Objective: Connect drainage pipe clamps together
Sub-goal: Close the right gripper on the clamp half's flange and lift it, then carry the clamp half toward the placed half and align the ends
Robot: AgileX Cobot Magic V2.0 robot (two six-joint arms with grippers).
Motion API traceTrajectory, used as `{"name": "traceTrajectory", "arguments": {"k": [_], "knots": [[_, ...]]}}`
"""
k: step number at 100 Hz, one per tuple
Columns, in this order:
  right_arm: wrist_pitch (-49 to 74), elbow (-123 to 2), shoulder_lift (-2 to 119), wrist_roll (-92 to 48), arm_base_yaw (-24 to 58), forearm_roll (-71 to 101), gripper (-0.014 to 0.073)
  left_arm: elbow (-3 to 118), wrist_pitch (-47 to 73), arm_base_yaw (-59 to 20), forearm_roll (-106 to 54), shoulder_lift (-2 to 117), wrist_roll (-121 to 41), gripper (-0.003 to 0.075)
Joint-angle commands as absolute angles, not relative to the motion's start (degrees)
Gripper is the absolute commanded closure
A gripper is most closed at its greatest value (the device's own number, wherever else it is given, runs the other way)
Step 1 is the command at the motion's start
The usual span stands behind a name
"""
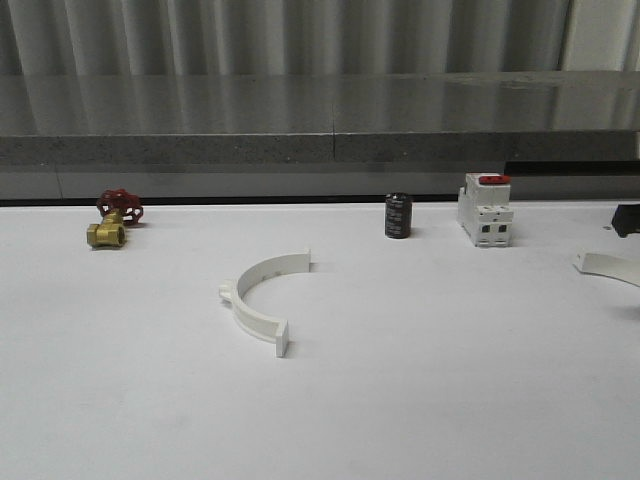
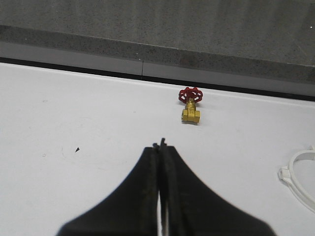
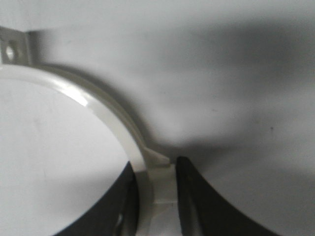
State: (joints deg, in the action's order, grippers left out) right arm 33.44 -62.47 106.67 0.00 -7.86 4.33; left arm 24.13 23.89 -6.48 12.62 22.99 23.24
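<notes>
A broad, smooth white table (image 1: 400, 400) runs back to a grey speckled ledge (image 1: 200, 150). Near its middle, one white plastic half-ring clamp (image 1: 258, 300) lies flat, its curve bulging leftward, with a small side tab and flat end flanges; bare table surrounds it. At the table's right edge, a second half-ring clamp (image 3: 98, 108) is pinched between the right gripper's (image 3: 156, 196) black fingers, which press against its glossy band on either side, beside a small tab. The left gripper (image 2: 161, 147) has its dark fingers pressed together, holding nothing. Along the back stand a white switch with red top (image 1: 486, 210), a black cylinder (image 1: 398, 216) and a brass valve with red handwheel (image 1: 112, 220).
</notes>
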Motion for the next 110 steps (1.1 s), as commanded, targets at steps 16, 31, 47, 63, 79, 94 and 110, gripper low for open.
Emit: {"name": "traceTrajectory", "arguments": {"k": [16, 31, 47, 63, 79, 94, 110], "knots": [[32.6, -64.0, 102.1, 2.5, -7.3, 6.0, 0.0557, 25.6, 19.7, -6.3, 13.0, 23.4, 23.2, 0.074], [32.6, -64.0, 98.0, 6.4, -3.0, 6.0, 0.0557, 25.6, 19.7, -6.3, 13.0, 23.4, 23.2, 0.074], [33.8, -64.4, 95.4, 13.5, 3.5, 5.8, 0.0557, 25.6, 19.7, -6.3, 13.0, 23.4, 23.2, 0.074], [35.0, -66.3, 95.6, 23.2, 10.6, 2.0, 0.0557, 25.6, 19.7, -6.3, 13.0, 23.4, 23.2, 0.074], [35.4, -68.7, 95.7, 35.8, 17.3, -7.6, 0.0557, 25.6, 19.7, -6.3, 13.0, 23.4, 23.2, 0.074], [37.5, -71.0, 97.6, 42.9, 21.8, -12.2, 0.0557, 25.6, 19.7, -6.3, 13.0, 23.4, 23.2, 0.074], [39.5, -75.1, 101.5, 43.4, 25.7, -12.2, 0.0557, 25.6, 19.7, -6.3, 13.0, 23.4, 23.2, 0.074]]}}
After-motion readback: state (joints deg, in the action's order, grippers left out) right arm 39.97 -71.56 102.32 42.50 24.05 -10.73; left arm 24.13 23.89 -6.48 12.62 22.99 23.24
